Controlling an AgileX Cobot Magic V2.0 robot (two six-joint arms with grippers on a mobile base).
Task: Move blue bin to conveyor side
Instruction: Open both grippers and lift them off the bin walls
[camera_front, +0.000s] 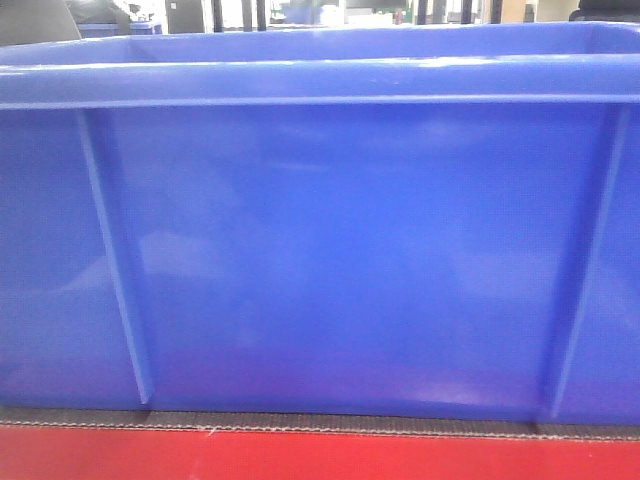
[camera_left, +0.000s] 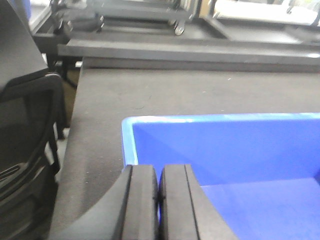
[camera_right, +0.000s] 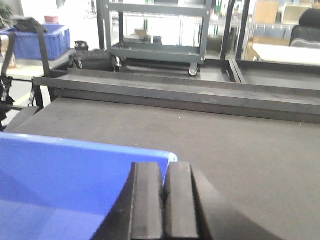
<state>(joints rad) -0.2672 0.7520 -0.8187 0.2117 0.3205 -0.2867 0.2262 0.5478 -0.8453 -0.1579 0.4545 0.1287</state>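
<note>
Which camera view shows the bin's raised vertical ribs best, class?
The front-facing view: the blue bin fills the frame side-on, with two ribs running from rim to base above the red frame edge. Both wrist views show only a rim corner and interior wall, no ribs.

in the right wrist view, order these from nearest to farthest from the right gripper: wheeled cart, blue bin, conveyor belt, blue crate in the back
1. blue bin, at the right gripper, to its left.
2. conveyor belt, stretching ahead.
3. wheeled cart, beyond the belt, centre.
4. blue crate, far back left.
</note>
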